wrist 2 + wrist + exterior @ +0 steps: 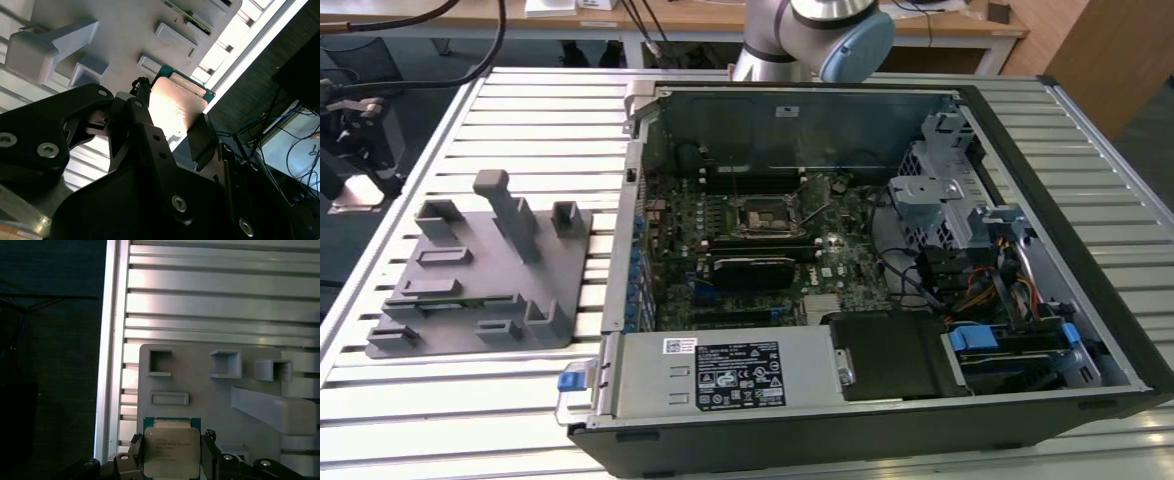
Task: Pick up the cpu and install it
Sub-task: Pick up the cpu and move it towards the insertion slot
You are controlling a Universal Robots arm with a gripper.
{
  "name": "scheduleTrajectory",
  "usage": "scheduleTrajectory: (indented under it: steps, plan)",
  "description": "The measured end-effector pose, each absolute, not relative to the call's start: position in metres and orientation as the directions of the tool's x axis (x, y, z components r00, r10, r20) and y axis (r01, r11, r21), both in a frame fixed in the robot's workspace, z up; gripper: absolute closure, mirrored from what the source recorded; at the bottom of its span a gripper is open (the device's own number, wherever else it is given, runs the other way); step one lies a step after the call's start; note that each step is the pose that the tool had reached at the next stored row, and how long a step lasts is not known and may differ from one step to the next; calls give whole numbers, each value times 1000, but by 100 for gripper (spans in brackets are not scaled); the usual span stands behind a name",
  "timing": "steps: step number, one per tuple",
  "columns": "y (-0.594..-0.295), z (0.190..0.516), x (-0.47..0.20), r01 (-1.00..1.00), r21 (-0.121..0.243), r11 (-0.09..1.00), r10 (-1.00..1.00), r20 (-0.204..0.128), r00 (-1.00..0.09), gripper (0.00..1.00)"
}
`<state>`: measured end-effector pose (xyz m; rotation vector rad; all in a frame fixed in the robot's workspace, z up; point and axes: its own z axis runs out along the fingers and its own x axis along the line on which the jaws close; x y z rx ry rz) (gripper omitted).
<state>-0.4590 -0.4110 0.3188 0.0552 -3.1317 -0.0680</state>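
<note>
In both wrist views the cpu [171, 447] [176, 102], a flat square chip with a silvery top and a thin green rim, sits between the black fingers of my gripper [171, 454] [172, 120]. One finger [136, 450] presses on one side and the other [208, 452] on the opposite side, so the gripper is shut on the chip. The chip hangs above the grey holder tray [210, 405] [474, 270], and looks larger than the tray's slots. The dark socket frame [763, 215] lies in the middle of the motherboard inside the open computer case [854, 110].
The tray has upright posts [500, 200] and rests on the slatted metal table [520, 110] at the exterior view's left. The arm [807, 35] rises behind the case. Drive cages and cables [974, 250] fill the case's right side, and a power supply [734, 375] sits at its front.
</note>
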Motion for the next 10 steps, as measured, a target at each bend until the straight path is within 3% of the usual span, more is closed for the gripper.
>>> scheduleTrajectory:
  steps: [10]
  plan:
    - [-410,326,-459,-35,44,998,-35,8,-999,46]
